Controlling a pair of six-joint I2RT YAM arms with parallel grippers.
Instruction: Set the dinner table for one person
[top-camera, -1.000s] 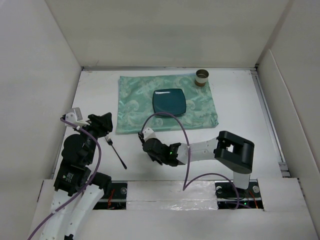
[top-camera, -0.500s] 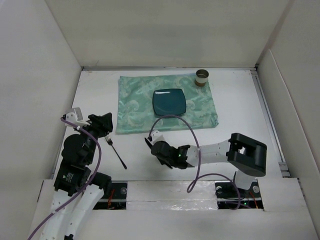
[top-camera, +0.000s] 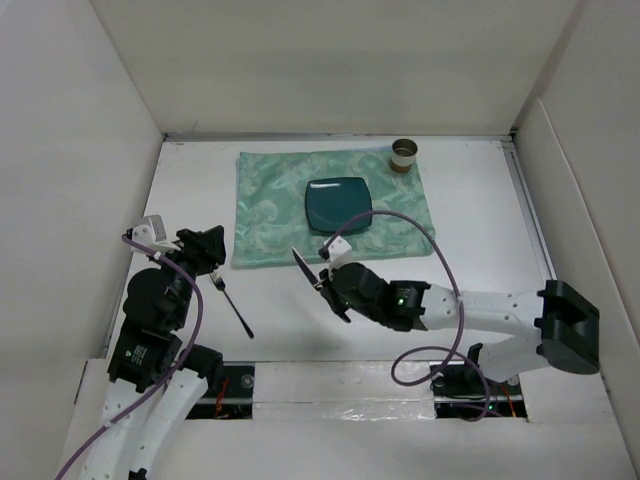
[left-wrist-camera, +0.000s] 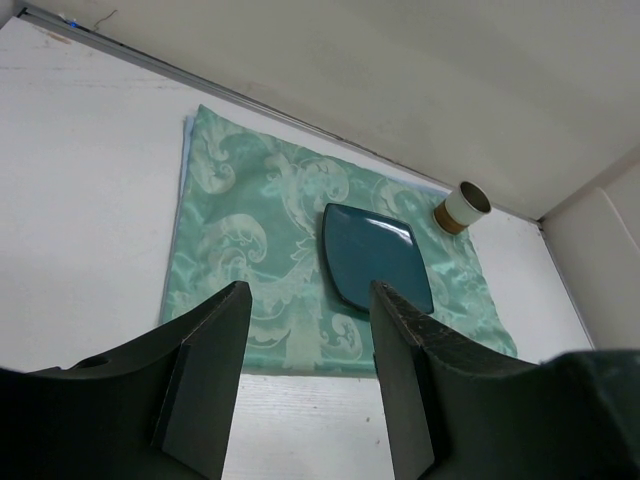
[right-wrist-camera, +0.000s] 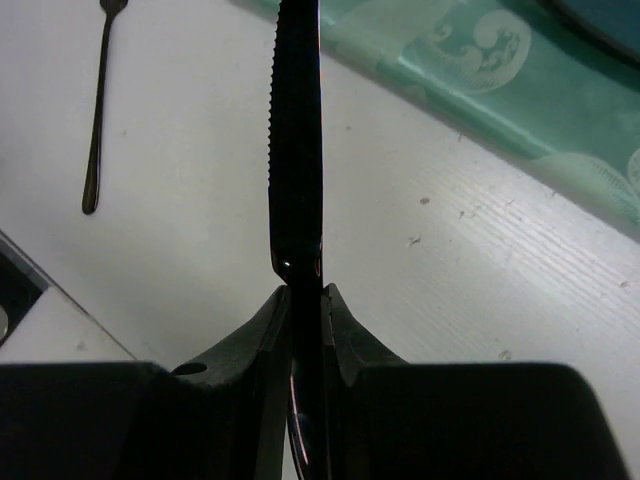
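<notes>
Close in front of the mat (top-camera: 270, 200), the right tool (right-wrist-camera: 305, 295) clenches a serrated knife (right-wrist-camera: 298, 150). Left of the mat, the left tool (left-wrist-camera: 310, 300) gapes.

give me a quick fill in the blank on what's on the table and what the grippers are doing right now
1. The right gripper is shut on a black serrated ____.
2. The teal plate sits on the green patterned ____.
3. The ____ lies on the bare dinner table, off the cloth, near the left gripper.
4. The left gripper is ____ and holds nothing.
Missing words: knife; mat; fork; open.
</notes>
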